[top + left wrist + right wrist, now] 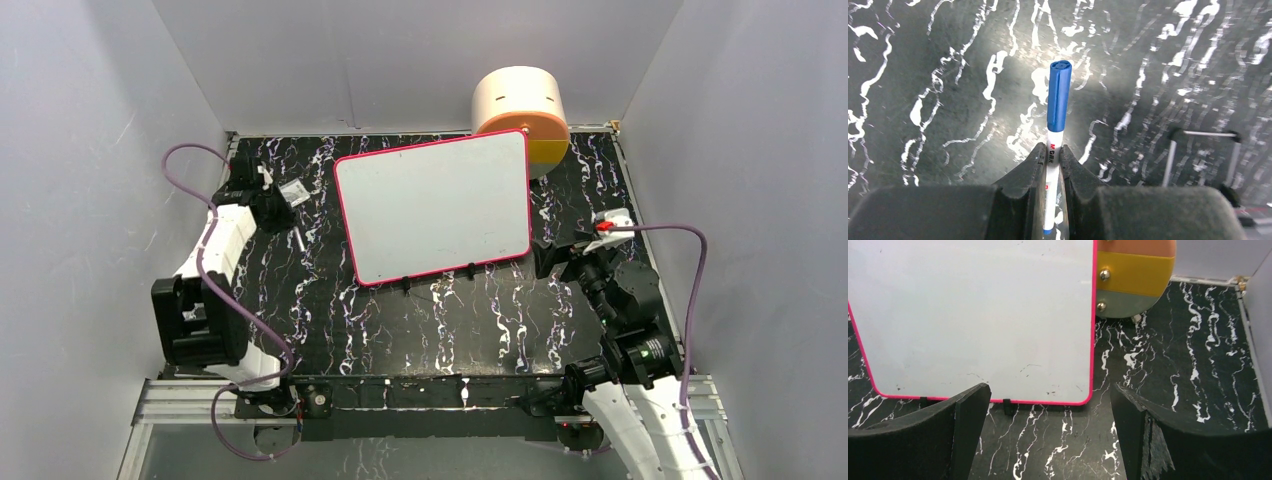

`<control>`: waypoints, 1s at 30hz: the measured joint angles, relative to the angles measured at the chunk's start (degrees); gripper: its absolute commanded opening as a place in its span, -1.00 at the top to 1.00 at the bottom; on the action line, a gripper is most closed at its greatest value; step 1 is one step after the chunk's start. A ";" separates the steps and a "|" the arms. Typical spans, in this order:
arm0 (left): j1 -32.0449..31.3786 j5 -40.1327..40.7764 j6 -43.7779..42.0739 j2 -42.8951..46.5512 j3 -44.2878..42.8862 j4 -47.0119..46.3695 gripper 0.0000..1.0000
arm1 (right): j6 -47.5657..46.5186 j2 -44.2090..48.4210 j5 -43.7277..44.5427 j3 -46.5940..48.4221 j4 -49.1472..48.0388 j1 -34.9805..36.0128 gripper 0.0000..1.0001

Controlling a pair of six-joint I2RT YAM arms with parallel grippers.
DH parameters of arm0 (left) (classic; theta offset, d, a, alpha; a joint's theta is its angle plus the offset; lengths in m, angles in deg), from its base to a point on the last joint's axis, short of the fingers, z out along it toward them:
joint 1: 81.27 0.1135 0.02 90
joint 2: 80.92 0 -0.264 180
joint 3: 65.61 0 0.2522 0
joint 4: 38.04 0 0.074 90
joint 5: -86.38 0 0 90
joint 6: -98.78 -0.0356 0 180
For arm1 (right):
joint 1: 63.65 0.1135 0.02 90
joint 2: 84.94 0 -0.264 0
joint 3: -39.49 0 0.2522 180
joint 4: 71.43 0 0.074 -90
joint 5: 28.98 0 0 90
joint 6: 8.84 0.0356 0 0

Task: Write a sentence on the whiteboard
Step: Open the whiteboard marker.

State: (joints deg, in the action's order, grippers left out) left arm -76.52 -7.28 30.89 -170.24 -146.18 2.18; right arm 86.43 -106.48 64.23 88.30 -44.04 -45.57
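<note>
White whiteboard (430, 210) framed in pink-red — black table (450, 330) veined white, marker (1058, 100) blue-capped and white-bodied.

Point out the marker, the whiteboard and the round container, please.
marker (1058, 95): left wrist view, on its blue cap.
whiteboard (432, 212): top external view, on its bare white face.
round container (515, 100): top external view, on its peach side.

1. The table's (440, 330) middle is taken up by the whiteboard (435, 210) — propped at a tilt, feet (438, 277) poking out in front.
2. Its far right corner is backed by a round peach-and-yellow drum (520, 105).
3. Bare marble is left in front, plus a strip each side by the grey walls (90, 200).
4. The strips are shared: left gripper (1053, 150) clamped on a marker (1059, 95), right gripper (1049, 392) spread wide.
</note>
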 measured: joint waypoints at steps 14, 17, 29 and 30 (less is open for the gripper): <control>0.00 -12.31 14.14 19.58 4.52 -4.17 1.00 | 1.09 -13.49 -12.94 7.10 3.50 0.00 -0.97; -0.26 -15.13 16.39 22.25 4.59 -4.55 1.00 | 1.86 -16.85 -16.31 7.65 3.17 0.00 -0.97; -14.86 -15.58 25.64 29.62 6.14 -7.91 1.00 | 9.90 -25.44 -23.34 7.98 -8.83 5.01 -0.97; -16.48 -15.04 26.47 30.01 6.38 -8.52 1.00 | 10.47 -25.73 -23.02 7.98 -9.77 5.77 -0.97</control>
State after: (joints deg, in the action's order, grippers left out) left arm -93.00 -22.32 57.36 -140.23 -139.79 -6.35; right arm 96.90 -132.20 41.21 96.28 -53.81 -39.80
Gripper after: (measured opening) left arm 0.112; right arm 0.985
